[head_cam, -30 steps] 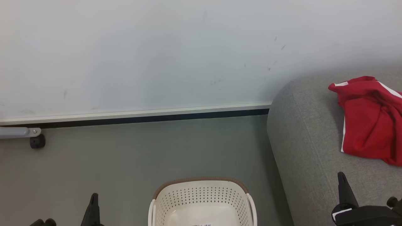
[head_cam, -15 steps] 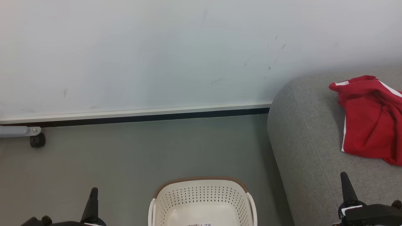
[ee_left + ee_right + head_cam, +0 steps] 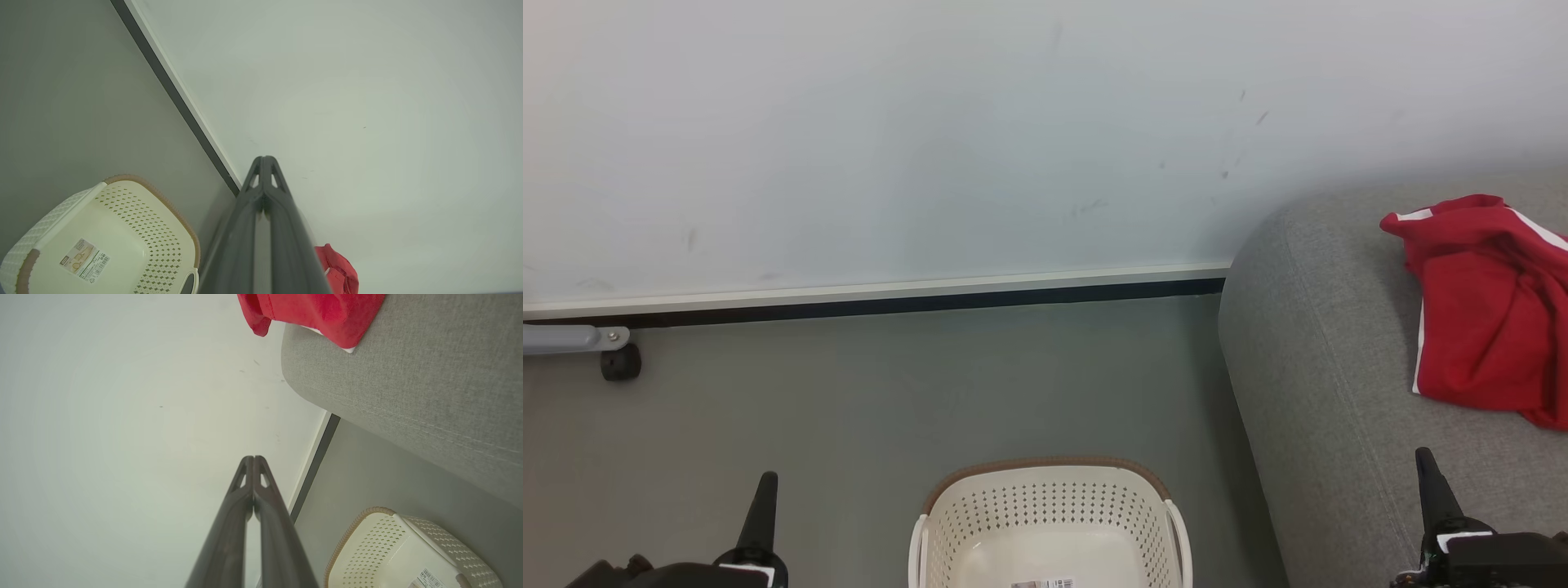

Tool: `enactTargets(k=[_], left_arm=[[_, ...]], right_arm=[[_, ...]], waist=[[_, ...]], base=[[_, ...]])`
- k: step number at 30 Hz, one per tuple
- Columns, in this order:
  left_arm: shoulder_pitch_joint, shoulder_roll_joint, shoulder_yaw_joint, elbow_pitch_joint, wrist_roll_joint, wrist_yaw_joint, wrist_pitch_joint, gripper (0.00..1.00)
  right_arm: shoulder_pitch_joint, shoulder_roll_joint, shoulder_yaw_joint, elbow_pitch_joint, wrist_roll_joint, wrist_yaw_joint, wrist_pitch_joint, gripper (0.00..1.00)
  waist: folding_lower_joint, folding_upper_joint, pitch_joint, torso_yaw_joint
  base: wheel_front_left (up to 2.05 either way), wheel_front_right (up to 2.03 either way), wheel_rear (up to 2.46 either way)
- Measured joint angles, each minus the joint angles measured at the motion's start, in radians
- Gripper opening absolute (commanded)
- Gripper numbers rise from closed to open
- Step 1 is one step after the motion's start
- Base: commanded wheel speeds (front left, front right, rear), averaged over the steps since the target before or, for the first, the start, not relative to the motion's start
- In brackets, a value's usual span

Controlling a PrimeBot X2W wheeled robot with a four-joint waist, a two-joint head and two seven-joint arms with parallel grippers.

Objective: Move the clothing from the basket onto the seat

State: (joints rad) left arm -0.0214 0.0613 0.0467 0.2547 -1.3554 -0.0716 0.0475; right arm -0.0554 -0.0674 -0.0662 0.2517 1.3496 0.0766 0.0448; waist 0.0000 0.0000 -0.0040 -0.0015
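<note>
The red clothing (image 3: 1486,302) with white trim lies crumpled on the grey seat (image 3: 1323,351) at the right; it also shows as a red bunch (image 3: 339,271) and at the top of the right wrist view (image 3: 314,312). The cream basket (image 3: 1049,523) stands on the floor at bottom centre, with nothing but a label inside (image 3: 110,241) (image 3: 408,551). My left gripper (image 3: 765,490) is shut at the lower left, left of the basket, tips pressed together (image 3: 265,159). Over the seat's front, my right gripper (image 3: 1425,461) is shut too (image 3: 253,459), holding nothing.
A pale wall (image 3: 931,139) with a white and dark baseboard (image 3: 890,298) runs behind the grey floor (image 3: 849,392). A grey metal leg with a black caster (image 3: 619,363) stands at the far left by the wall.
The left gripper has risen a little higher into the head view and the right gripper has shifted slightly right. The clothing and basket stay where they were.
</note>
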Motion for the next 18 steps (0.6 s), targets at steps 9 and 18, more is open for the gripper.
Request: enactTargets(k=[9, 18], left_arm=[[-0.023, -0.007, 0.020, 0.020, -0.108, -0.026, 0.031, 0.00], [-0.053, -0.016, 0.042, 0.038, -0.222, -0.044, 0.062, 0.00]], right_arm=[[-0.018, 0.009, -0.032, 0.021, 0.118, 0.021, 0.034, 0.00], [-0.030, 0.021, -0.062, 0.044, 0.235, 0.038, 0.062, 0.00]], waist=[[0.0000, 0.0000, 0.003, 0.001], [0.0000, 0.0000, 0.006, 0.001]], base=[[0.00, 0.00, 0.00], [0.00, 0.00, 0.00]])
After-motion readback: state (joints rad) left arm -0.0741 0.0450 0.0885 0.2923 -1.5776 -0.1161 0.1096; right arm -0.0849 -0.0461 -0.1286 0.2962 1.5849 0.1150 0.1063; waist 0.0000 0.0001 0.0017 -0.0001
